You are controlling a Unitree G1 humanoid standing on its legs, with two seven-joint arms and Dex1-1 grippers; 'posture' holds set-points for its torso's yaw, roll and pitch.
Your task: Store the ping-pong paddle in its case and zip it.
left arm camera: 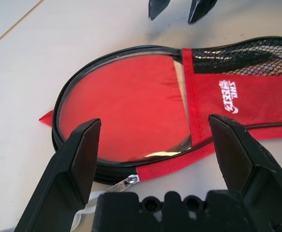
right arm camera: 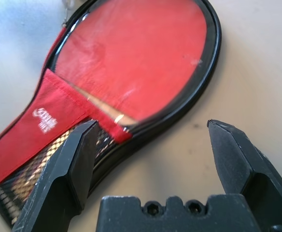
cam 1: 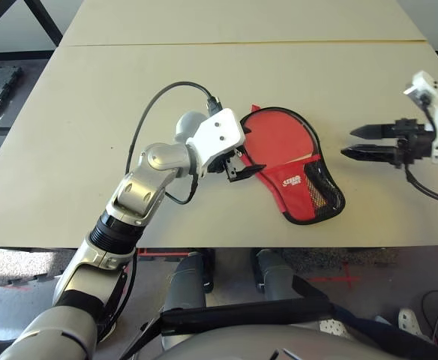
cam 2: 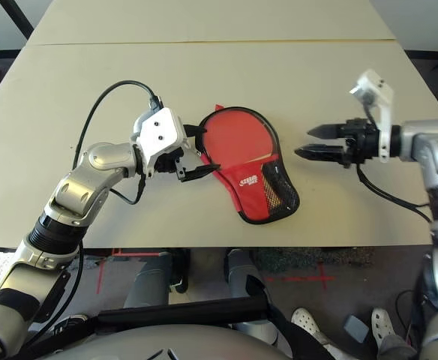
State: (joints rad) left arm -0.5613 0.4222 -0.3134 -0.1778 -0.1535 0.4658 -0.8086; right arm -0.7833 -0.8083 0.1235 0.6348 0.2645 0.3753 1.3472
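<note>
In the middle of the frame the case (cam 1: 298, 169) lies flat on the surface (cam 1: 91, 112) with the ping-pong paddle (right arm camera: 131, 53) inside, its red face showing through the clear plastic window. Your left gripper (cam 1: 238, 166) sits just beside the case's left rim, fingers spread wide and holding nothing; the right gripper (cam 1: 365, 142) hovers apart at centre right, also wide open and empty. With nothing pinning the case, you risk dragging it across the surface when you pull the zip tab (left arm camera: 126, 181)
</note>
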